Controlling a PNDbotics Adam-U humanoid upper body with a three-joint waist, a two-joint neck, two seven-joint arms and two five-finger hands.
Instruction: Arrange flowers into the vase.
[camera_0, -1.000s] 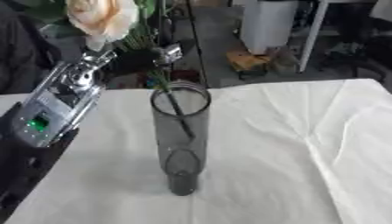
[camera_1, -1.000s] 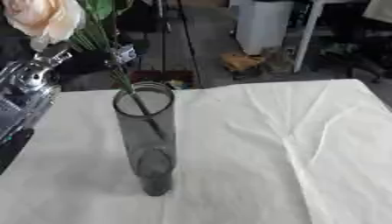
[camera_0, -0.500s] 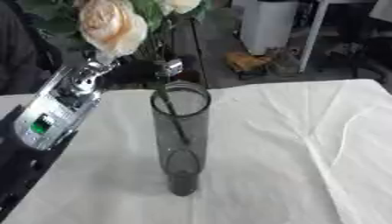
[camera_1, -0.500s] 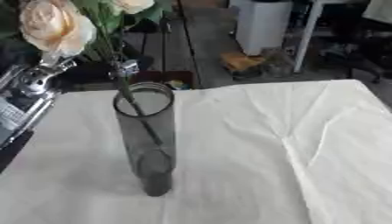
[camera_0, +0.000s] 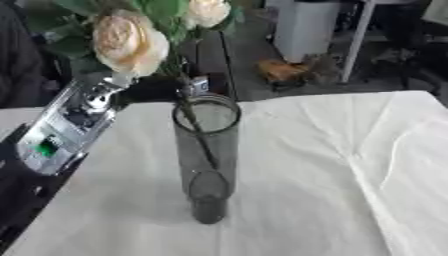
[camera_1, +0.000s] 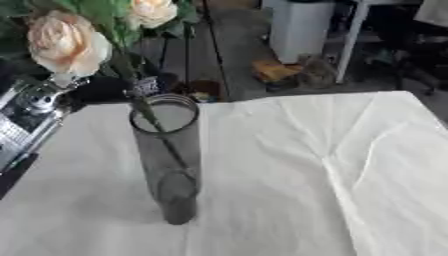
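— So, how far along is it?
— Partway, I'd judge. On the white tablecloth (camera_0: 332, 165) stands the tall smoky glass vase (camera_0: 206, 160), upright and towards the left. The flowers (camera_0: 131, 42), a bunch of cream roses with green leaves, hang above its mouth, and their stem (camera_0: 199, 137) already runs slantwise down inside the glass, though not to the bottom.
— And what holds them?
— The left hand (camera_0: 153, 90), a dark shape reaching in from the left arm (camera_0: 66, 127), sits at the stems just above the rim. Whether its fingers are curled on the stems or apart, I cannot tell. The right hand does not show.
— What is left, then?
— Lowering the bunch until it settles, then letting go.
— Any writing?
— A small silvery part of the left hand shows at the stems beside the rim; nothing on it can be read. The arm shows a green light, no legible lettering.
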